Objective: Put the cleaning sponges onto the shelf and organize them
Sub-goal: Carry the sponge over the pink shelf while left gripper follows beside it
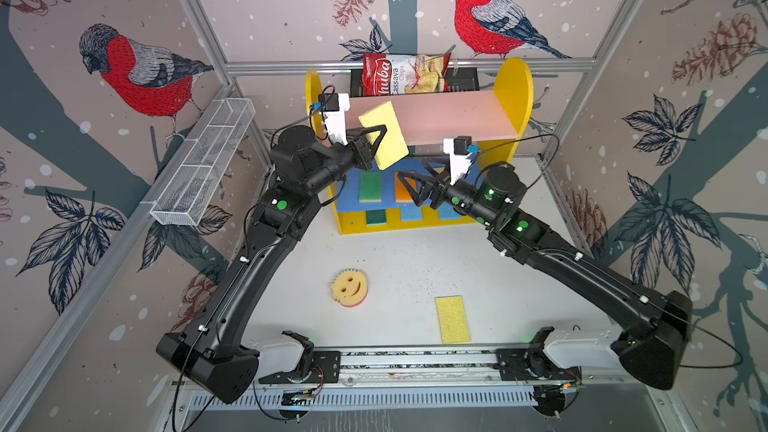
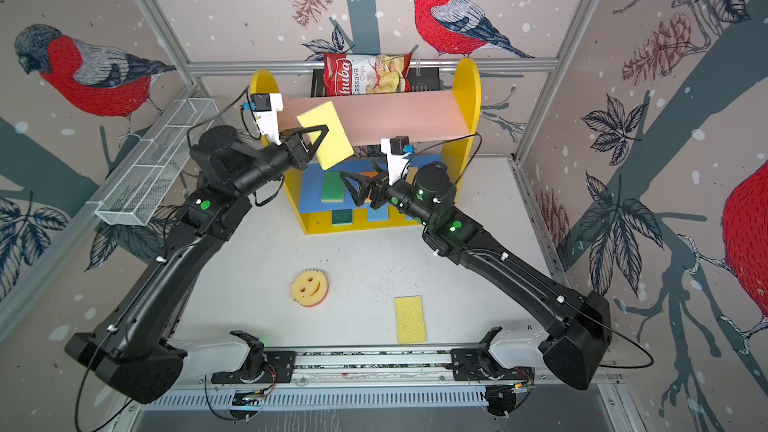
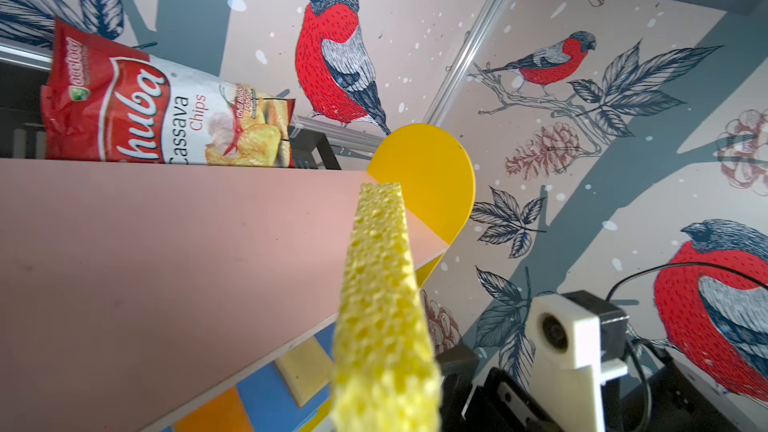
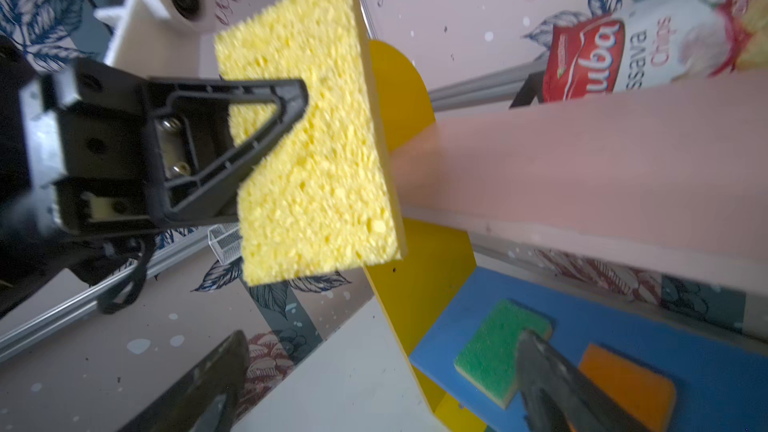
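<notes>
Carrying a yellow sponge (image 1: 392, 147) in the left tool (image 1: 382, 135), clamped shut across its flat faces and tilted on edge. Hanging at the front left of the shelf (image 1: 515, 89), over the edge of the pink top board (image 1: 449, 118); whether touching it, impossible to tell.

Already shelved below: a green sponge (image 1: 370, 187) and an orange sponge (image 1: 404, 189) on the blue middle board (image 1: 348, 197), a tan sponge (image 3: 305, 367) further along, a dark green sponge (image 1: 376, 217) and light blue sponges (image 1: 410, 214) on the yellow base.

With the right tool (image 1: 409, 189) spread wide and empty, just in front of the middle board.

Left on the tabletop (image 1: 519, 284): a smiley sponge (image 1: 350, 288) and a second yellow sponge (image 1: 453, 320).

Judged mid-handover. Next, probably: close the right tool on the sponge's free end, then release with the left. The right tool is close beneath.
</notes>
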{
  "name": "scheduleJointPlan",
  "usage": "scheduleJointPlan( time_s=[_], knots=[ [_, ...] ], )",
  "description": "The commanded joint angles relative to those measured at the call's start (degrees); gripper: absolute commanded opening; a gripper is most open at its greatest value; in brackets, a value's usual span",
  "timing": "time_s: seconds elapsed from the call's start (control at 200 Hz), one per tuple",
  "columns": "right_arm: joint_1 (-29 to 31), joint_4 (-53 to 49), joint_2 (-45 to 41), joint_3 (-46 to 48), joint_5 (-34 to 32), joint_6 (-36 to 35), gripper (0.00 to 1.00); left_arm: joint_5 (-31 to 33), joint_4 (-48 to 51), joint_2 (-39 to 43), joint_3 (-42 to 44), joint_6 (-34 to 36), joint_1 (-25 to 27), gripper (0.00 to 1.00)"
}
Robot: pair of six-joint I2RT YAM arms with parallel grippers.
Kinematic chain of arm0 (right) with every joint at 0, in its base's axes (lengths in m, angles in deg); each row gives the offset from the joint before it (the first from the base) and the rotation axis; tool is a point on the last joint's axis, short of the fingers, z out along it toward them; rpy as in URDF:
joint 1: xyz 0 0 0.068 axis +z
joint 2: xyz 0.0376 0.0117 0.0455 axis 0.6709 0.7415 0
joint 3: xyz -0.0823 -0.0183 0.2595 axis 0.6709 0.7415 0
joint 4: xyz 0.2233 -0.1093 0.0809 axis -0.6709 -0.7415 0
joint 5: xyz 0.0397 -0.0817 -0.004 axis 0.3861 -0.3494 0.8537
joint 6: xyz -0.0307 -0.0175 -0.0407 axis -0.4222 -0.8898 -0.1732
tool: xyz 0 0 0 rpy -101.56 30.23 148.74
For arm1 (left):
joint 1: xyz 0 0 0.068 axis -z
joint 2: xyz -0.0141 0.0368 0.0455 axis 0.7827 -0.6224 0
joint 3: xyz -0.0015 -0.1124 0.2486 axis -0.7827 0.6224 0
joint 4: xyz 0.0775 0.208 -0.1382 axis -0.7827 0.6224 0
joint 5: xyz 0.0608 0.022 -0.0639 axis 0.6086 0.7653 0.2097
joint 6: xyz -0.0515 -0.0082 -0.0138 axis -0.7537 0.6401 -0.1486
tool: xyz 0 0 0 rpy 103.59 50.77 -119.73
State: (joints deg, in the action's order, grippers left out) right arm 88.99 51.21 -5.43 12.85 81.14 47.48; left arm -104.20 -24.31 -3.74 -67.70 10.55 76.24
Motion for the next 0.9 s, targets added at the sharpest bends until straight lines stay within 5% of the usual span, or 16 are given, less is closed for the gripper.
scheduleJointPlan(
  time_s=[0.0, 0.435, 0.615, 0.896],
  knots=[
    [0.09, 1.55, -0.82, -2.34, 0.58, -1.0, 0.87, -6.25, -0.49, -1.43, -2.98, -2.57, -0.38, 0.0],
    [-5.2, 5.12, 2.8, -8.43, 15.14, 8.42, 0.52, -16.25, -4.05, -4.34, -6.66, -5.95, -1.0, 0.0],
    [-5.8, 5.3, 5.42, -10.45, 18.14, 10.08, 0.51, -17.6, -3.87, -4.16, -7.57, -5.7, -1.44, 0.0],
    [-6.3, 10.79, 7.0, -8.95, 20.96, 14.06, 0.1, -14.37, -0.55, -4.61, -8.34, -4.39, -3.46, 0.0]
  ],
)
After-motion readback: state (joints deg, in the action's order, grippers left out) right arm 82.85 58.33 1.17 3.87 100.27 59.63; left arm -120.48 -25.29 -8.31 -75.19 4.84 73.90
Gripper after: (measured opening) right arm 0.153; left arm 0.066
